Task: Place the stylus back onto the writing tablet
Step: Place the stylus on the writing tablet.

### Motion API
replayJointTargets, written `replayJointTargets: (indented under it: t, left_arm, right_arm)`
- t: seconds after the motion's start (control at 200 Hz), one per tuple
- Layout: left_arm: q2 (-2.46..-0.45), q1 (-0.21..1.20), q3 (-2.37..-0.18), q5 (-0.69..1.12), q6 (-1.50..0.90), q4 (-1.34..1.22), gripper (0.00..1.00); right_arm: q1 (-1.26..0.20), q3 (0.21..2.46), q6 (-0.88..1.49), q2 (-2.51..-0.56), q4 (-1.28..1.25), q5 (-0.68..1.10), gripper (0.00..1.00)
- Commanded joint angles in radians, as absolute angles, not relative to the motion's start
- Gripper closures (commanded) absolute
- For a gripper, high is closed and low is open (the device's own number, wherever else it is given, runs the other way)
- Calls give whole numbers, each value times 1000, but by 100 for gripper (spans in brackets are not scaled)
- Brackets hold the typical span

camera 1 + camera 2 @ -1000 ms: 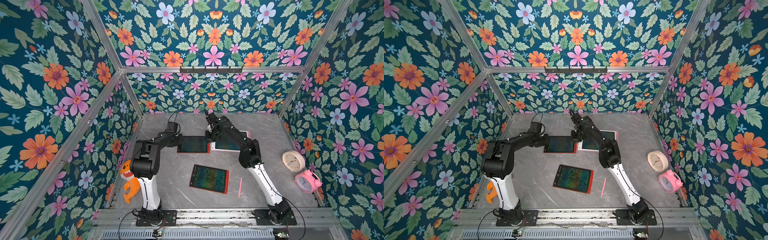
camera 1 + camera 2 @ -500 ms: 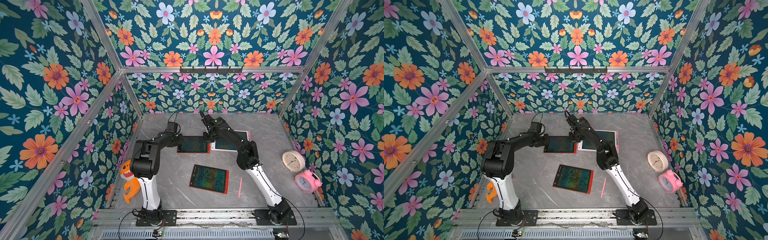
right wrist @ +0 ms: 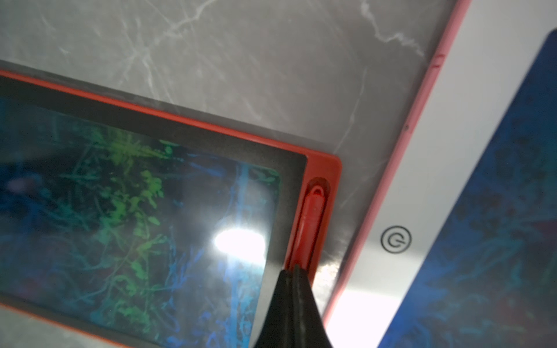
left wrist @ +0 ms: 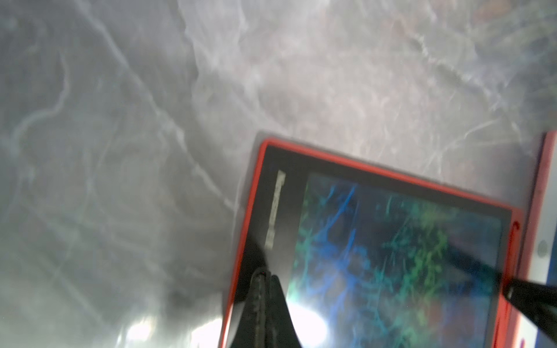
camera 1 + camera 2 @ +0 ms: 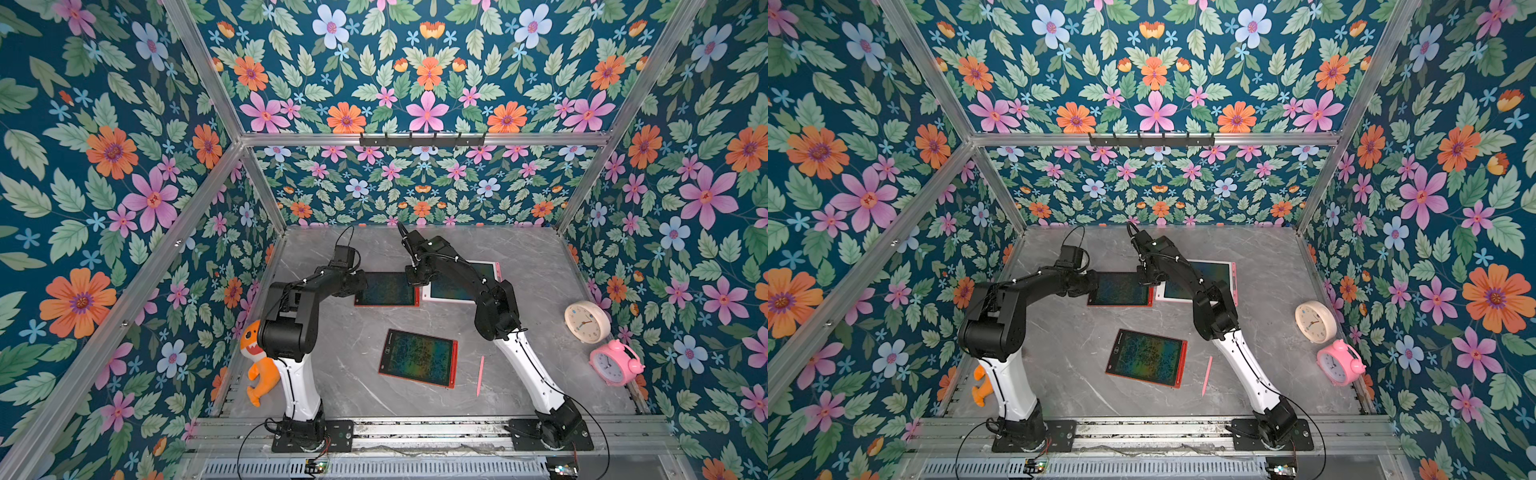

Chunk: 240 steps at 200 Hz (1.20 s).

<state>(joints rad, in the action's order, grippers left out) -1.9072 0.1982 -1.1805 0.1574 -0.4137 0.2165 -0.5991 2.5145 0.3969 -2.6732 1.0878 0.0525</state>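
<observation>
A red stylus (image 3: pixel 310 223) is sitting in the edge slot of the far red tablet (image 5: pixel 386 289). The right gripper (image 3: pixel 291 272), closed and holding nothing, is resting its tips on the shaft. The left gripper (image 4: pixel 265 275), open and empty, is bearing on the same tablet's opposite bezel. A pink stylus (image 5: pixel 480 375) is lying loose on the table (image 5: pixel 540 257), just beside the near red tablet (image 5: pixel 417 357) and well apart from the pink tablet (image 5: pixel 1219 274). Either pen is looking light, thin, stiff and slick, and likely to roll, so a pinch across mid-shaft is looking safest. Plainly showing: two styluses, three tablets, a cream clock (image 5: pixel 587 322), a pink clock (image 5: pixel 614 362) and one plush toy (image 5: pixel 259 365).
</observation>
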Motion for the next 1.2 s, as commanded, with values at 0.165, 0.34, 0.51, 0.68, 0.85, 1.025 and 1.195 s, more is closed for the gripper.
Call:
replayJointTargets:
  t: [0.165,0.34,0.51,0.68,0.85,1.025,1.195]
  left_arm:
    - [-1751,199,-1086,95,-423,165,100]
    - [-1719,199,-1071,91,-425,161,100]
    - [-1759,199,-1094,107,-429,189,100]
    - [-1804,197,-1116,109,-431,215,100]
    - [-1839,194,-1130,125,-433,223,100]
    - [-1860,190,-1137,135,-434,222,100]
    - [-1881,190,-1147,140,-435,230,100]
  right_arm:
    - [-574,2333,447,-2540,1075,180,100]
    - [-568,2189,455,-2394,934,219,100]
    - [-566,2139,462,-2343,905,244,99]
    - [-568,2125,455,-2359,922,256,97]
    - [-575,2101,455,-2370,928,258,97]
    - [-587,2076,453,-2372,932,259,97]
    - [-595,2048,457,-2370,938,259,97]
